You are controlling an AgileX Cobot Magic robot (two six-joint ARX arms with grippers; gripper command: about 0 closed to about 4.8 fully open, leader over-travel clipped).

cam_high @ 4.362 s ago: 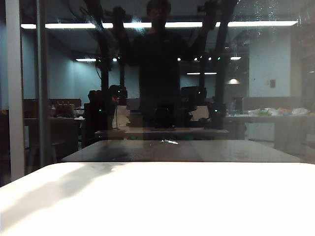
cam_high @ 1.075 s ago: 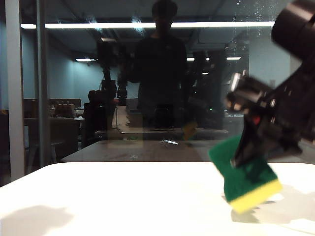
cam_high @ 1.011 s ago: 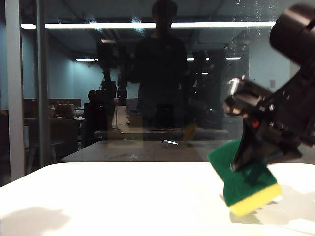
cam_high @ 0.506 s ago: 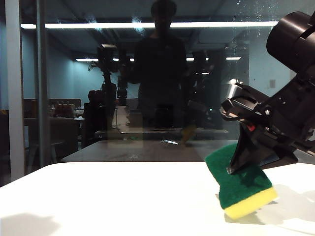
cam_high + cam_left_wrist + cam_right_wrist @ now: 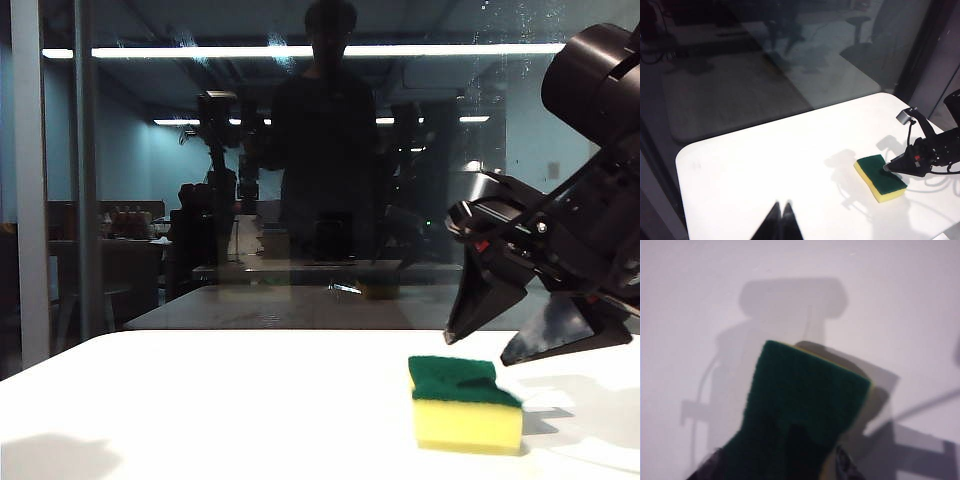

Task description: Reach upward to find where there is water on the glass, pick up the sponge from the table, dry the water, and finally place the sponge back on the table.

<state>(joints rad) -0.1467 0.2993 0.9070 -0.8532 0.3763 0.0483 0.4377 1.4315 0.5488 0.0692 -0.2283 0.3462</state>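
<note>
Daylight-white worktop (image 5: 200, 400) carries the sponge (image 5: 465, 405), which lies flat with its green scouring layer up and yellow foam below, toward the right side of the worktop and nearer the front edge than the glass (image 5: 300, 150). The right pincer (image 5: 540, 325) hangs just above and beside the sponge, its two dark fingers spread apart with a clear gap between them, gripping nothing; in the exterior view the tips stand clear of the green top. In the left wrist view that right pincer (image 5: 892, 167) reaches over one end of the sponge (image 5: 880, 177), and whether a fingertip touches the green layer there cannot be told. The right wrist view looks straight down on the sponge (image 5: 805, 405), its shadow cast on the white surface. The left pincer (image 5: 781, 225) hovers above the near part of the worktop, well apart from the sponge, its fingertips pressed together and empty. Behind the far edge the glass rises, mirroring ceiling lights and a dark figure, with faint pale speckles of water (image 5: 510, 20) high at the upper right.
</note>
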